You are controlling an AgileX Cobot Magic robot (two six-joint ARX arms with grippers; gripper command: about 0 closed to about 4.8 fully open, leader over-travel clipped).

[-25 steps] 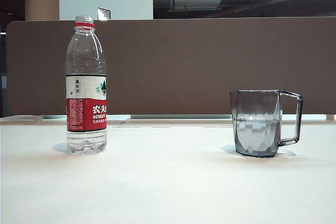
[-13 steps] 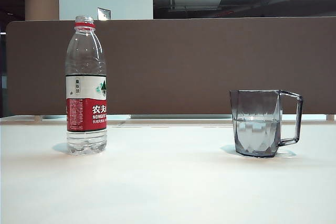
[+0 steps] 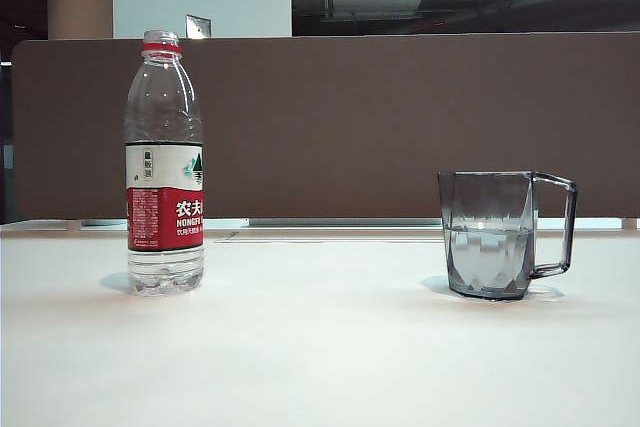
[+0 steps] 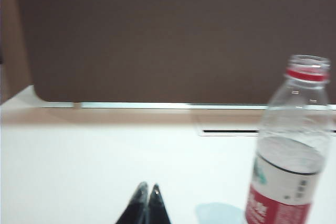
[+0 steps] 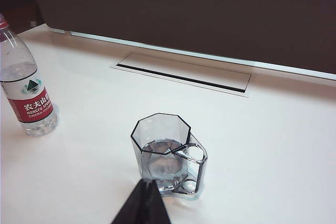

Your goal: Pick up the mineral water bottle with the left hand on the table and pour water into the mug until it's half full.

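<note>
The mineral water bottle (image 3: 164, 162) stands upright, uncapped, on the left of the white table (image 3: 320, 347), with water up to about the top of its label. It also shows in the left wrist view (image 4: 291, 150) and the right wrist view (image 5: 26, 87). The grey faceted mug (image 3: 495, 234) stands on the right, about half full of water, its handle turned right. My left gripper (image 4: 147, 188) is shut and empty, low over the table, apart from the bottle. Shut and empty as well, my right gripper (image 5: 147, 182) hangs just in front of the mug (image 5: 165, 150). Neither gripper shows in the exterior view.
A brown partition (image 3: 350, 117) runs along the table's far edge. A narrow cable slot (image 5: 181, 72) is set into the tabletop behind the mug, near that partition.
</note>
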